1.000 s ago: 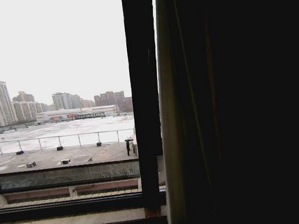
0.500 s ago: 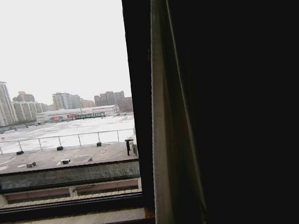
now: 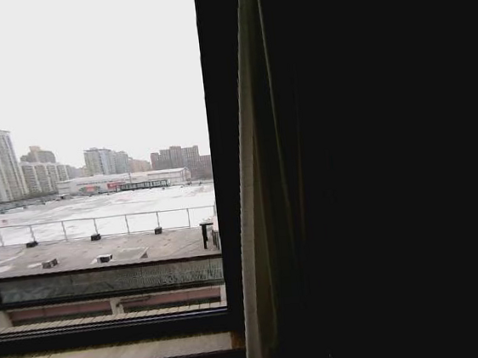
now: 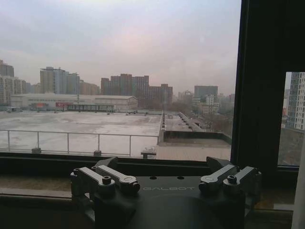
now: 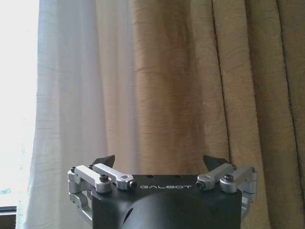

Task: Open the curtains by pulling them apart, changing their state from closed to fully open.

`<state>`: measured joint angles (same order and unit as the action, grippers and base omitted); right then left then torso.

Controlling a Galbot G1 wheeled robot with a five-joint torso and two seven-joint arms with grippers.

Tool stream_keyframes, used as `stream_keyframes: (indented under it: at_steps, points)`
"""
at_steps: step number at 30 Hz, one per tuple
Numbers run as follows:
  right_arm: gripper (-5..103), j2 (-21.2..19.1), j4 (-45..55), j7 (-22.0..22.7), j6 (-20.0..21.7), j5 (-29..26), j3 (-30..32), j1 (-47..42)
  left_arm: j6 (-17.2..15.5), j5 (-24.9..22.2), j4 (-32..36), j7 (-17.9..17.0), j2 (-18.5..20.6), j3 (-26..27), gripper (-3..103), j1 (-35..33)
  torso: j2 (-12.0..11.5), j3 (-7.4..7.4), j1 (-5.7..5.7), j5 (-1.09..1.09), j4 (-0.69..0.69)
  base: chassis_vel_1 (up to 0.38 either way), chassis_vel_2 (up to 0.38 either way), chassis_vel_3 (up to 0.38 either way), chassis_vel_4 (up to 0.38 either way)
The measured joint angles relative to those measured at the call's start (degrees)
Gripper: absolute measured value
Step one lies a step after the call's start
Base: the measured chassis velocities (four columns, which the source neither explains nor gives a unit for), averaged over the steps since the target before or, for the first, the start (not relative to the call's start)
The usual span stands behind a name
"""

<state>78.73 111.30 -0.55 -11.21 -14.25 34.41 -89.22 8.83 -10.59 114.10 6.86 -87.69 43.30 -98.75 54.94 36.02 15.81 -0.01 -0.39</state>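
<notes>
From the head view, the window's left part stands uncovered, with a snowy rooftop and distant buildings visible through the glass, bounded on the right by a black window frame bar [image 3: 223, 146]. Just right of that bar hangs a pale gathered edge of curtain [image 3: 253, 229], and beyond it a dark drape [image 3: 392, 171] covers the right side of the scene. In the right wrist view, the right gripper [image 5: 160, 164] faces the fabric with its jaws spread apart and nothing between them; before it hang the sheer white curtains [image 5: 71, 95] toward the bright window side, next to the golden-tan drape folds [image 5: 228, 86]. In the left wrist view, the left gripper [image 4: 164, 164] points at bare glass near the sill, jaws apart and empty, beside a dark frame post [image 4: 259, 86].
</notes>
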Motion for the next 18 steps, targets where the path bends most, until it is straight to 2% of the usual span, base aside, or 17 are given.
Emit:
stream_keyframes:
  at_steps: [18]
  points:
    - [100,0.00,-0.98,0.64,-0.54,2.71,0.09,0.80,-0.88,-0.40,-0.01,-0.14,0.72,0.04,100,1.05,0.00,0.00,0.00,0.01,0.00,0.000,0.000,0.000,0.000]
